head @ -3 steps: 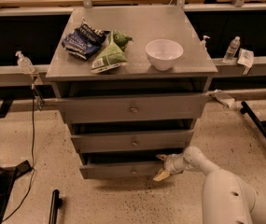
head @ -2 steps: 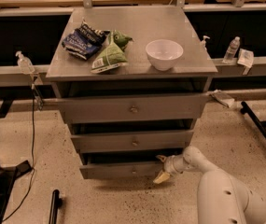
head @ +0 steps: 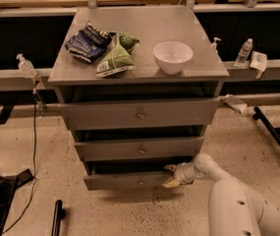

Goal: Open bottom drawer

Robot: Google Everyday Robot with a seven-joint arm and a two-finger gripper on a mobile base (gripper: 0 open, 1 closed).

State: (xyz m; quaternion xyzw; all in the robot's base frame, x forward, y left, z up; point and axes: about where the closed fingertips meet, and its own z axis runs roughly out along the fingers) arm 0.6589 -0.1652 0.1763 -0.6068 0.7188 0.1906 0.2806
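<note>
- Reaching in from the lower right, the end effector (head: 171, 176) sits at the right end of the bottom drawer (head: 125, 181), fingers apart.
- Bottom drawer: lowest of three under the worktop (head: 179, 23), slightly ajar.

White bowl (head: 173, 56), 1 o'clock, upright. Blue snack bag (head: 88, 43) and green snack bag (head: 115, 61), 11 o'clock, side by side. Water bottle (head: 245, 52), 2 o'clock. Pump bottle (head: 25, 66), 10 o'clock. Black cable (head: 33, 146), 8 o'clock, on the floor.
</note>
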